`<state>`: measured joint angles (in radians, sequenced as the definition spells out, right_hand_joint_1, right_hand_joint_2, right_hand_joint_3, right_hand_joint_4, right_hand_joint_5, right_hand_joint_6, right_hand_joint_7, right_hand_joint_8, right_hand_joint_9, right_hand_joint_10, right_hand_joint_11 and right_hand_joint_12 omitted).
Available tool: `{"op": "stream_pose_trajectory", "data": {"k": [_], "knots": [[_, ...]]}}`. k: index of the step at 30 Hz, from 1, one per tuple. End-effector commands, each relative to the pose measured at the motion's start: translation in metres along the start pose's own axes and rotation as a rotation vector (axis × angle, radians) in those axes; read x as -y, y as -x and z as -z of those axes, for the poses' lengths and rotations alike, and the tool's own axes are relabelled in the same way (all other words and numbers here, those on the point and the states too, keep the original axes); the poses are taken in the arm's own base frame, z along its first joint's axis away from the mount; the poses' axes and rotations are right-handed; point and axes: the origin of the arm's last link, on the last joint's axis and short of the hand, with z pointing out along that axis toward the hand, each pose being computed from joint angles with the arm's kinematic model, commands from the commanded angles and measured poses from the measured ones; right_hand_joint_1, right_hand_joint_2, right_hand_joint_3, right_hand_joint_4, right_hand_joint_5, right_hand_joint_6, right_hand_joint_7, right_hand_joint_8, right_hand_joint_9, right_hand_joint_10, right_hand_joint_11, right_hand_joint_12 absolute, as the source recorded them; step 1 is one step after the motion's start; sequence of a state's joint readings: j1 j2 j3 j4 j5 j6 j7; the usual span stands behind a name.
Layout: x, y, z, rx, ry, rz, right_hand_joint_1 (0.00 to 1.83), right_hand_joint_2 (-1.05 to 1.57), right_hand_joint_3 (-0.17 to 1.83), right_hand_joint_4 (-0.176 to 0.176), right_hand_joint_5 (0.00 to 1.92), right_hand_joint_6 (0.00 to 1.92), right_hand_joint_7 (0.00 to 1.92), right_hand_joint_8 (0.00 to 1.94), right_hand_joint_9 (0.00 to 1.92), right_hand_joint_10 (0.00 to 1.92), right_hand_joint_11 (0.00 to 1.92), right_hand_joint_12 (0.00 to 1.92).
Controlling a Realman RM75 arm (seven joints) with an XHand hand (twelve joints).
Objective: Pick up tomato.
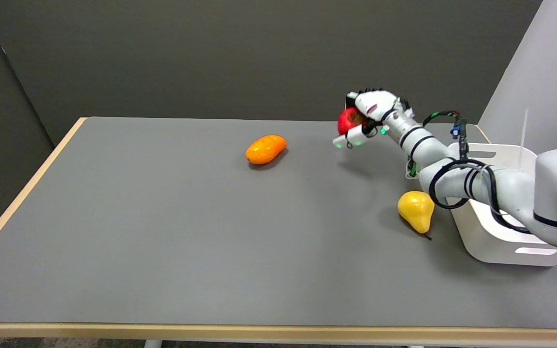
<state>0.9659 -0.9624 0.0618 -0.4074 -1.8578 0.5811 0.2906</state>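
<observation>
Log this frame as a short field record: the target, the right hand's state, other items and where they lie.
target: round red tomato, lifted off the grey table
right hand: white-and-black right hand, fingers wrapped around the tomato
orange fruit: glossy oblong orange fruit, lying mid-table, left of the hand
pear: yellow plastic pear, lying beside the white plastic bin
task state: tomato held above the table

We saw right arm (pixel 476 181) reaching from 4 o'clock toward 1 o'clock; right hand (pixel 368 118) raised off table, fingers curled around tomato (pixel 347 121).
</observation>
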Motion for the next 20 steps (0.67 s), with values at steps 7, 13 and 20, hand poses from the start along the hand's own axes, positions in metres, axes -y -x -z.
{"op": "stream_pose_trajectory", "data": {"k": [7, 13, 20], "knots": [[-0.098, -0.115, 0.078, -0.438, 0.073, -0.438, 1.35, 1.08, 0.28, -0.147, 0.59, 1.52, 0.84, 1.25, 0.85, 1.44, 0.93, 1.62], [-0.173, -0.104, 0.147, -0.426, 0.292, -0.450, 1.17, 1.04, 0.43, -0.073, 0.62, 1.57, 0.88, 1.30, 0.89, 1.40, 0.90, 1.75], [-0.214, -0.072, 0.215, -0.410, 0.494, -0.447, 1.17, 1.04, 0.43, -0.069, 0.62, 1.56, 0.88, 1.30, 0.89, 1.37, 0.91, 1.78]]}}
